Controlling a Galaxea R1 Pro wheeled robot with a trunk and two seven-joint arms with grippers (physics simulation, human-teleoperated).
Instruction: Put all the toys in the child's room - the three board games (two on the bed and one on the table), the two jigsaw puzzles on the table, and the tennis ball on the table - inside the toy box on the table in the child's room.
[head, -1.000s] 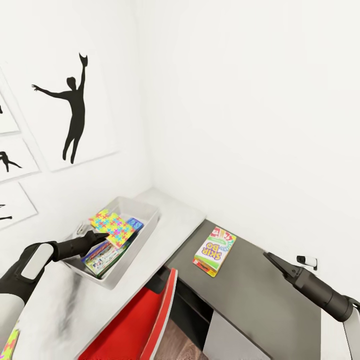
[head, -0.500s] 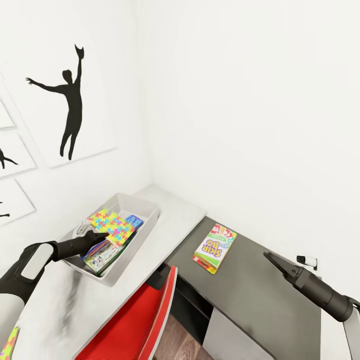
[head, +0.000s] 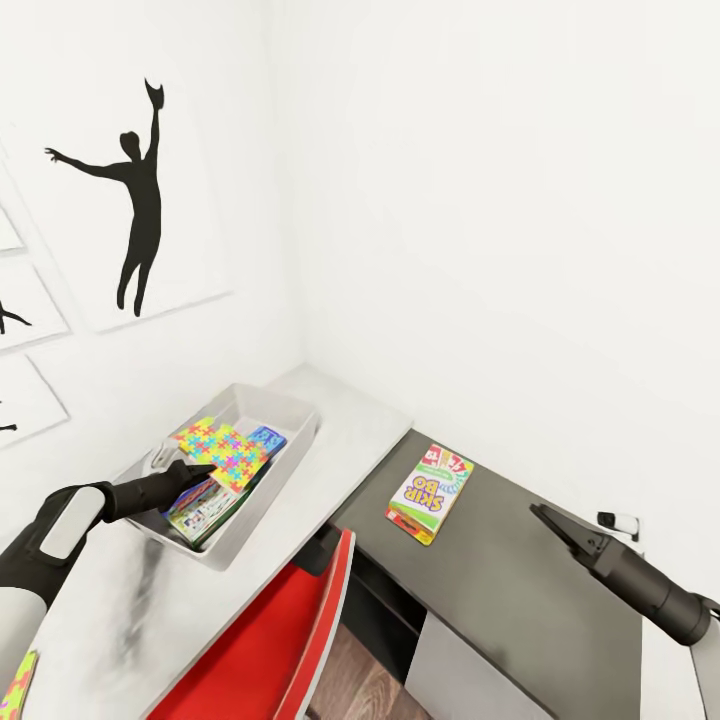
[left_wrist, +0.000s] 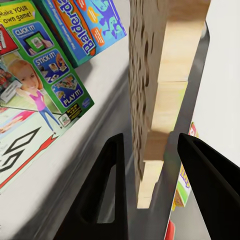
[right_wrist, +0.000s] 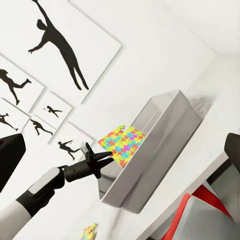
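Room: white walls (head: 480, 200) meet in a corner; black silhouette pictures (head: 130, 190) hang at 10 o'clock in the head view.
Table: the pale grey top (head: 340, 450) runs from 7 o'clock up to the corner; its lower dark grey section (head: 520, 570) fills 4 to 5 o'clock, with a white panel (head: 470, 670) below its front edge.
Chair: red and white (head: 270, 640), at 6 o'clock, pushed in against the table edge.
Toy box: the grey tray (head: 285, 470) sits on the pale top at 8 o'clock from the picture's centre, close to the left wall.
Box contents: 2 colourful board games (left_wrist: 40, 75) lie flat inside, the blue one (left_wrist: 87, 25) beyond the green one; a puzzle (head: 222, 450) stands tilted over them.
Left claw: the left gripper (head: 200, 470) reaches into the toy box from 8 o'clock and grips the puzzle by its edge; in the left wrist view the 2 black fingers (left_wrist: 107, 185) straddle the puzzle's tan edge (left_wrist: 160, 115).
Right claw: the right gripper (head: 545, 518) hangs over the dark section at 4 o'clock, jaws wide open with nothing between them, well apart from everything.
SKIP BO game: the white and yellow box (head: 430, 492) lies flat on the dark section, at 5 o'clock from the picture's centre, between the toy box and the right gripper.
2nd puzzle: a corner of it (head: 18, 685) shows at 7 o'clock on the pale top, well apart from the toy box.
Small white item: it sits by the wall (head: 620, 522) at 4 o'clock; too small to tell what it is.
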